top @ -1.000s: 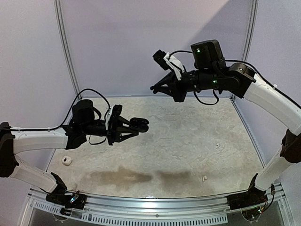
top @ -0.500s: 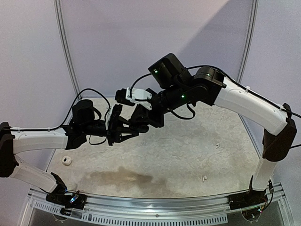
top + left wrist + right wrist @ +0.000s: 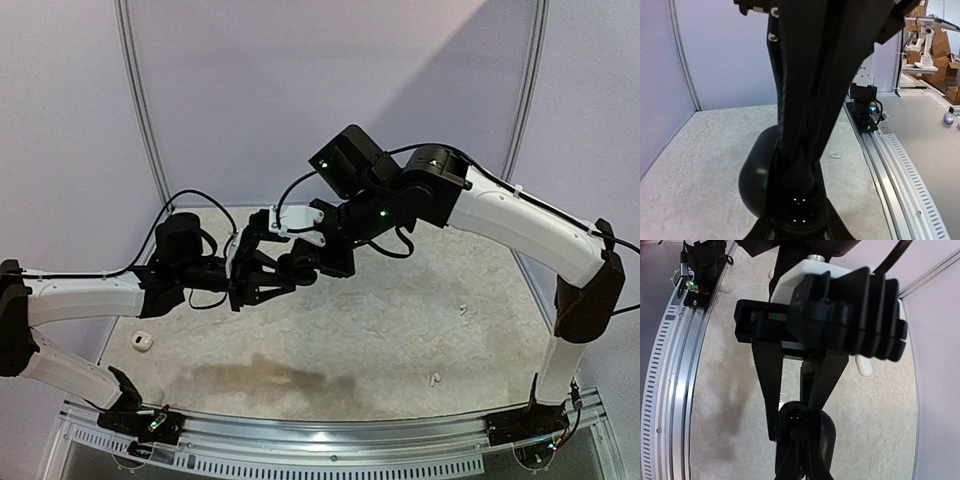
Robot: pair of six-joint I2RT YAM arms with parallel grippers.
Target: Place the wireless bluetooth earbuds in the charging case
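My left gripper [image 3: 290,274] is shut on a black charging case [image 3: 801,216], held above the table with its lid [image 3: 756,177] swung open. My right gripper [image 3: 312,262] reaches across from the right and its tips [image 3: 798,436] meet the case's open top [image 3: 799,415]. It is shut on a small round black earbud [image 3: 799,432], which sits at or just inside the case's well [image 3: 801,181]. Two white earbuds [image 3: 437,380] [image 3: 463,308] lie on the table to the right. In the top view the case is mostly hidden behind the fingers of both grippers.
A white case [image 3: 141,342] lies near the table's left edge; it also shows in the right wrist view as the white case [image 3: 865,365]. A white earbud [image 3: 834,155] lies beside the metal front rail [image 3: 890,170]. Purple walls close off the back and sides.
My right arm swung down and left from high at the back until its tips met the case in my left gripper. The left arm stayed put.
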